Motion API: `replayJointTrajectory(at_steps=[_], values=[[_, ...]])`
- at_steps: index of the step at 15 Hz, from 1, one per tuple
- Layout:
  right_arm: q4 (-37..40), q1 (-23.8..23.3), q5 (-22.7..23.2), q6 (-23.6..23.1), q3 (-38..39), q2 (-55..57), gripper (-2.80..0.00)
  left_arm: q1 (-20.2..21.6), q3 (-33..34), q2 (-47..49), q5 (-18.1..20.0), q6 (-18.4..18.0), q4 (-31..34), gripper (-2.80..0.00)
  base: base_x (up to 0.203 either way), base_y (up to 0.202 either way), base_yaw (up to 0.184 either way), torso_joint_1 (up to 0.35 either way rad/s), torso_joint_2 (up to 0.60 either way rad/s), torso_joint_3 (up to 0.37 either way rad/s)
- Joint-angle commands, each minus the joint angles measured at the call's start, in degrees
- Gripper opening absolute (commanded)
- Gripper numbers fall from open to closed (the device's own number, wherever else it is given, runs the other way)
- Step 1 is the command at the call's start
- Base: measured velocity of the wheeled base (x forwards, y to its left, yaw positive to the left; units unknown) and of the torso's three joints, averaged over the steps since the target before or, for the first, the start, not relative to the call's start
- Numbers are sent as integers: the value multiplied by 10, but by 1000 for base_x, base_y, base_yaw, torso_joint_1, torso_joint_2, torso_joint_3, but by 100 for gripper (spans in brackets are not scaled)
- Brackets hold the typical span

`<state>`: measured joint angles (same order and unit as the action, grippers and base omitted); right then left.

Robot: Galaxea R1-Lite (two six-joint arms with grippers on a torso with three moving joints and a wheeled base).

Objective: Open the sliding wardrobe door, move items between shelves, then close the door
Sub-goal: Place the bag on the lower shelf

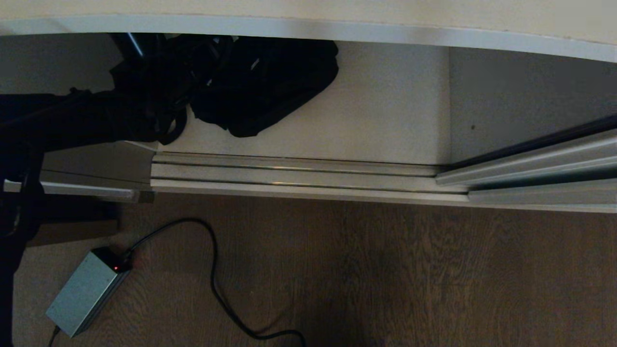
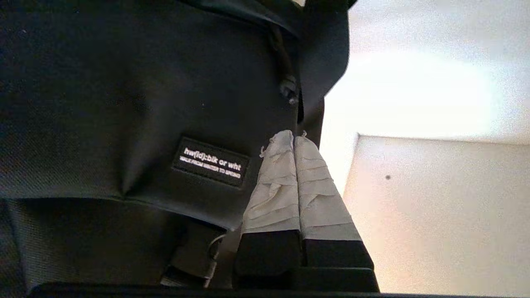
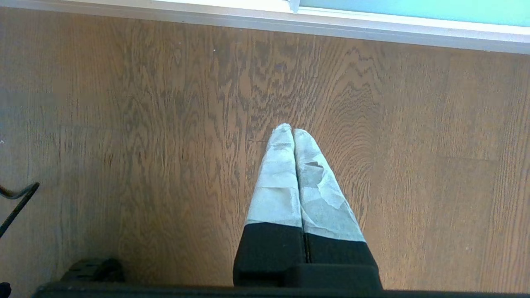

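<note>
1 black bag [image 1: 262, 84], 1 power brick [image 1: 84, 292], perhaps 2 shelves [image 1: 381, 115]

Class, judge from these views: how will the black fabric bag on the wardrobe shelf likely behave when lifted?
The black bag lies slumped and creased on the shelf, so it would probably sag, not hold shape. Its woven cloth looks matte, likely not slippery. Loose cords may dangle and snag beside the left gripper.

Left arm [image 1: 58, 123]: black, bulky links, dark cable loops along it, one glossy tube section near the wrist. Left gripper [image 2: 294, 138]: two tapered fingers [image 2: 273, 186] wrapped in pale grey tape, frayed at tips, on black bases. Right gripper [image 3: 293, 132]: same build; tape creased and torn on one finger [image 3: 323, 194].
</note>
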<state>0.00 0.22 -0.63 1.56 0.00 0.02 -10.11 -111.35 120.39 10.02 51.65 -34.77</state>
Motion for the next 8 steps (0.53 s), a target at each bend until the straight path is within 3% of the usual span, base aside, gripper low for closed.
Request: replayJointTrajectory(at_steps=[1,3,8], values=[[0,0,0,0,0,-2,-280,1,0,-2,0,4,0,-280,0,0,0,0,0,0],[0,0,0,0,0,-2,-280,2,0,-2,0,4,0,-280,-52,0,4,1,-1,1],[0,0,0,0,0,-2,-280,2,0,0,-1,4,1,-280,-192,0,0,2,2,3]])
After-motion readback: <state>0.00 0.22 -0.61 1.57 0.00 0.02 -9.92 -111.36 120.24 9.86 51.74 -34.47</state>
